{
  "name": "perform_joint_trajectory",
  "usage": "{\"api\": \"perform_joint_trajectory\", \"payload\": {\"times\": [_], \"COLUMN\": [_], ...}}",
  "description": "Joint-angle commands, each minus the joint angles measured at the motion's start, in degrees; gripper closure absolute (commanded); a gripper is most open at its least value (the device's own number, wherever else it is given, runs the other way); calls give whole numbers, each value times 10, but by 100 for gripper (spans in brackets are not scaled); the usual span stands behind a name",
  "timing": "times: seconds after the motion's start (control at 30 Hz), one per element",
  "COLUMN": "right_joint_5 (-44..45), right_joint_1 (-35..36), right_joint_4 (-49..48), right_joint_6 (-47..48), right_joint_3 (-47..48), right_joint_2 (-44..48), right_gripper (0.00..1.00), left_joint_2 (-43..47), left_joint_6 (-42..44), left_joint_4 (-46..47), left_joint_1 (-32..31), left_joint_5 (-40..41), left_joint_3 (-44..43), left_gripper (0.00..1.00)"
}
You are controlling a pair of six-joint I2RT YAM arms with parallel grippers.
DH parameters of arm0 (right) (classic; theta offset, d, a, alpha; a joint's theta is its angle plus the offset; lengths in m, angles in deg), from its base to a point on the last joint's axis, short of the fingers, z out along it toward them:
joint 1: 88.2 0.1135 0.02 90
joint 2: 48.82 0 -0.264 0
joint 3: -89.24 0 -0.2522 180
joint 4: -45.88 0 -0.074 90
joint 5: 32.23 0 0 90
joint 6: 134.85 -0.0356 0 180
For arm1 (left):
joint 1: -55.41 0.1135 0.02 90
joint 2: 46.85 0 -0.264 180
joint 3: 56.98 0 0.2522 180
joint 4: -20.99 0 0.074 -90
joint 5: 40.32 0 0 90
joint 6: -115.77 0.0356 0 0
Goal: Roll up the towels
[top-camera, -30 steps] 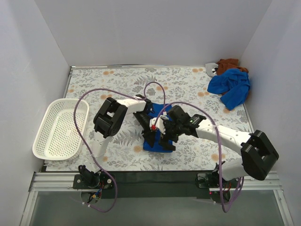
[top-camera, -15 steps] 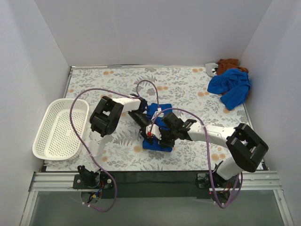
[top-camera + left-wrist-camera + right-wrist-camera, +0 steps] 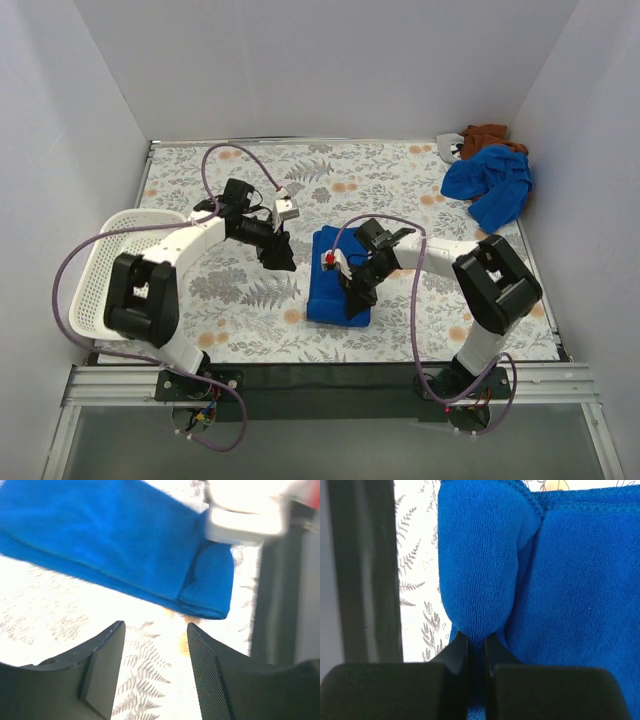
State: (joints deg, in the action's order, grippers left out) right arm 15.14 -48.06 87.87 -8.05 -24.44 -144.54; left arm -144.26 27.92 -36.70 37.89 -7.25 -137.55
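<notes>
The soft, light towel, folded mid-frame on the worktop, wants pinching at its thick fold, where the right end effector clamps it; the left end effector hangs released.

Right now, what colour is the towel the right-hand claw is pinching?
Bright blue. The towel in the right gripper shows best in the right wrist view.

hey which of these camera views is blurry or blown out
Left wrist view: the tablecloth is washed out, and the white shape at the top right glares and smears. Right wrist view: the blue towel shows crisp pile. Top external view: even light, sharp, only soft shadows.
</notes>
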Motion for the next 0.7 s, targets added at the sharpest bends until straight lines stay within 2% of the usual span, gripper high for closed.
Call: {"api": "perform_joint_trajectory", "payload": {"times": [0.0, 0.1, 0.17, 0.27, 0.43, 0.67], "right_joint_5": [-89, -113, -136, -166, -183, -192], "right_joint_1": [-23, -40, -52, -70, -91, -100], "right_joint_4": [85, 132, 154, 171, 187, 208], "right_joint_6": [27, 56, 64, 69, 70, 78], "right_joint_3": [44, 77, 93, 117, 144, 162], "right_joint_2": [-65, -122, -156, -190, -220, -249], "right_gripper": [99, 99, 99, 99, 99, 97], "left_joint_2": [120, 198, 229, 266, 248, 188], "left_joint_6": [-32, 16, 56, 72, 108, 161], "left_joint_4": [118, 158, 179, 216, 294, 371], "left_joint_1": [-15, -53, -106, -191, -319, -394], "left_joint_5": [110, 189, 246, 307, 389, 430], "left_joint_3": [68, 128, 175, 222, 251, 268], "left_gripper": [51, 51, 50, 47, 45, 45]}}
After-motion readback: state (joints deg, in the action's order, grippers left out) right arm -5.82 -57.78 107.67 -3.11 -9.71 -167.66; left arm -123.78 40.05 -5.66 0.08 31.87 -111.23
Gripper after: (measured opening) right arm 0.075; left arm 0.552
